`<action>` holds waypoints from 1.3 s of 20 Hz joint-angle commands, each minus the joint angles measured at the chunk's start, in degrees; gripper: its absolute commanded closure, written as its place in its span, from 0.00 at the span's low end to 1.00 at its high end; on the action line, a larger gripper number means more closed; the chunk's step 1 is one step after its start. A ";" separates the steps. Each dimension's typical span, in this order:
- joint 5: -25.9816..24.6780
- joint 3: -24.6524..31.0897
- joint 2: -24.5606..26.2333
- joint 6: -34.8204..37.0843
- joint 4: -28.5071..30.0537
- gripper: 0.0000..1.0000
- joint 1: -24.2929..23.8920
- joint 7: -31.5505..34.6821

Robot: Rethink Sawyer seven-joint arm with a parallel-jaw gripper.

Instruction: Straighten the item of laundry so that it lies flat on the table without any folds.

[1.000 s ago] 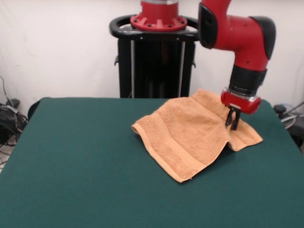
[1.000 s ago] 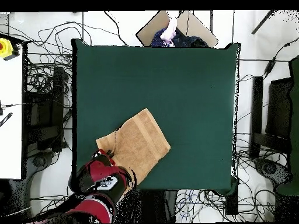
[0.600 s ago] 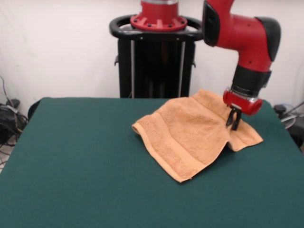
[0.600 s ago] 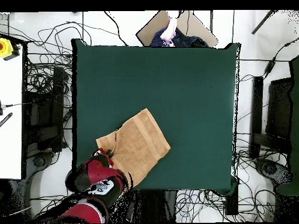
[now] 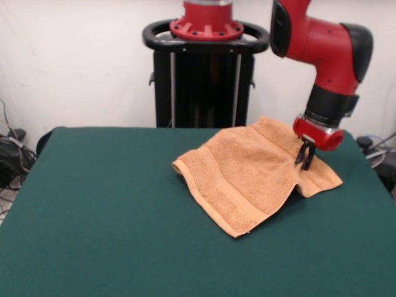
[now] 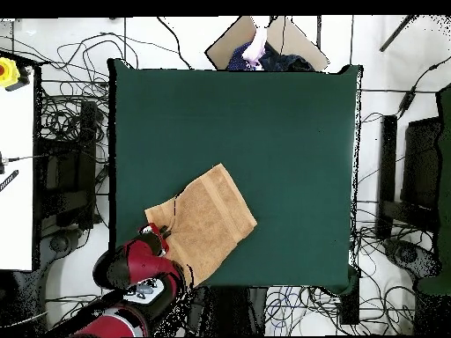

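The item of laundry (image 5: 244,170), a peach terry towel with a woven band near its front edge, lies rumpled on the far right part of the green table (image 5: 93,216). A fold runs down its right side, where one corner flap (image 5: 322,178) sticks out lower. My gripper (image 5: 304,162) hangs with its tips at the towel's surface right at that fold, open by a narrow gap, with no cloth lifted. In the overhead view the towel (image 6: 207,218) lies near the table's (image 6: 264,123) lower left edge, and the arm's wrist (image 6: 151,242) leaves the gripper's fingers in view.
The black pedestal frame (image 5: 204,80) stands just behind the towel. Cables and gear lie on the floor around the table (image 6: 62,167). A box with clothes shows beyond the far edge in the overhead view.
The arm has shifted slightly to the right in the front view, while the gripper's tips have stayed in place. The towel keeps the same shape and place.
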 commanded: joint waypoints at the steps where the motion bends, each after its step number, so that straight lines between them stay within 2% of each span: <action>1: 9.87 19.14 12.71 -2.64 -20.72 1.00 1.63 13.85; 8: 10.38 18.15 12.13 -1.47 -20.67 1.00 2.39 11.82; 12: 1.22 21.68 11.86 -2.90 -18.71 1.00 -2.63 8.73; 15: -1.70 19.29 10.47 1.04 -18.49 1.00 -1.84 3.18; 18: -1.86 14.75 7.93 9.47 -18.40 1.00 1.16 -0.87; 22: -2.76 12.62 6.78 13.40 -19.10 1.00 2.99 -1.60; 26: -2.25 12.79 6.82 13.97 -20.40 1.00 3.54 0.13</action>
